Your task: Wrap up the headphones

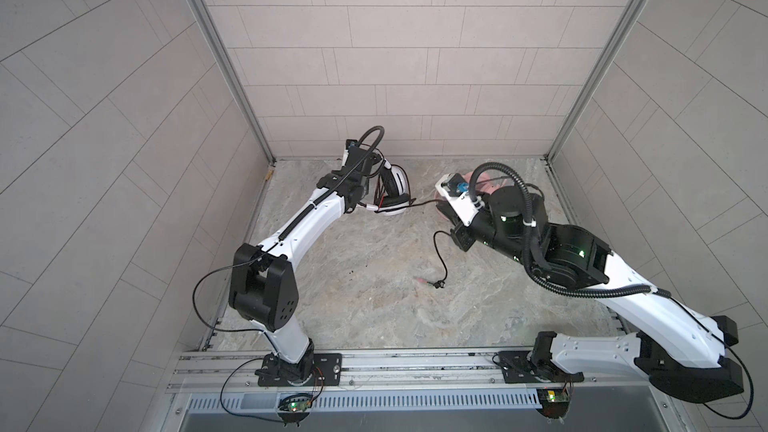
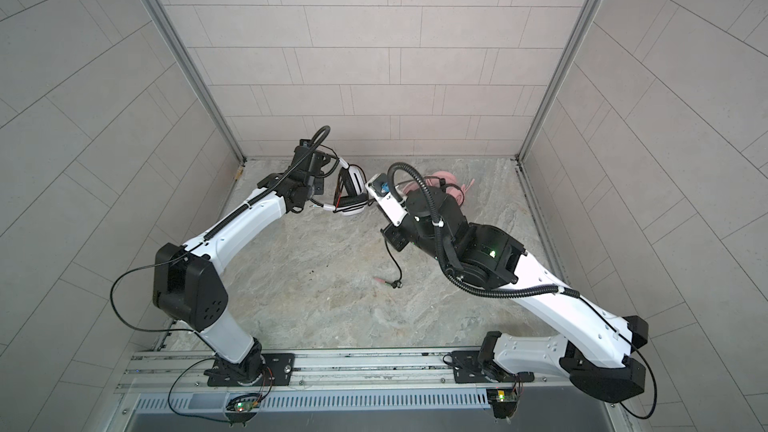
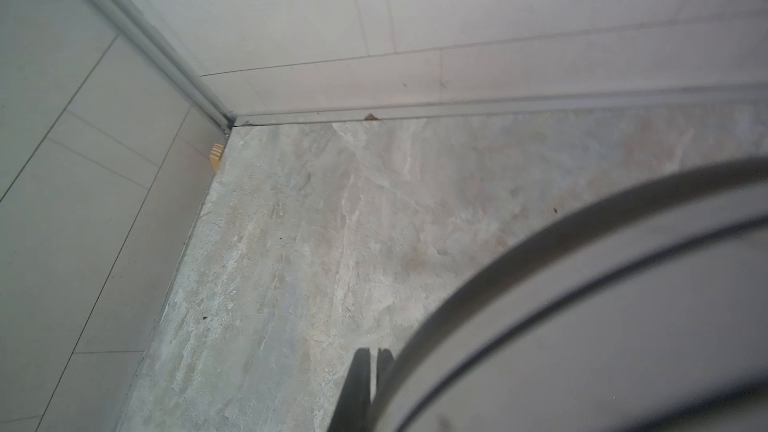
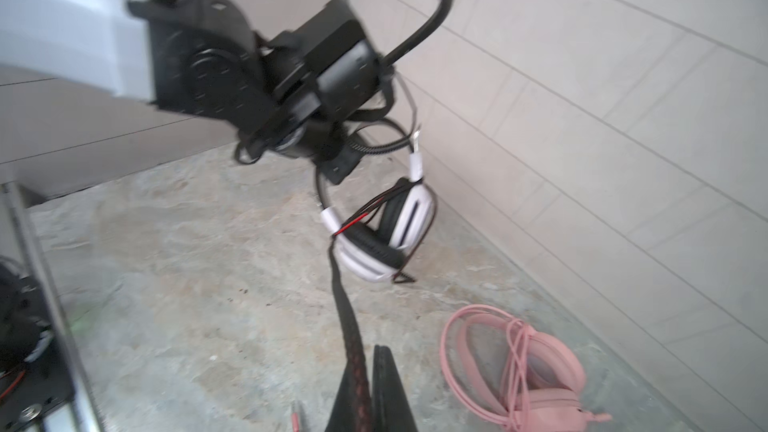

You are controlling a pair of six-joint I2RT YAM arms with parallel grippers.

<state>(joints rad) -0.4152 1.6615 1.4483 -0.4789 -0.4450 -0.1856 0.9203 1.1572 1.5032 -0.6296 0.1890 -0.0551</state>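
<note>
Soft even light; wrist views blurred; edges bowed.

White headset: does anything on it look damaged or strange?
Yes. Thin red and black wires run bare across the white headset; that may be damage or only its design. Its braided cable runs straight to the shut right gripper, so it looks pulled tight.

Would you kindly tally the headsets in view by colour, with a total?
Pink headset: 1
White-and-black headset: 1
Total: 2
</note>
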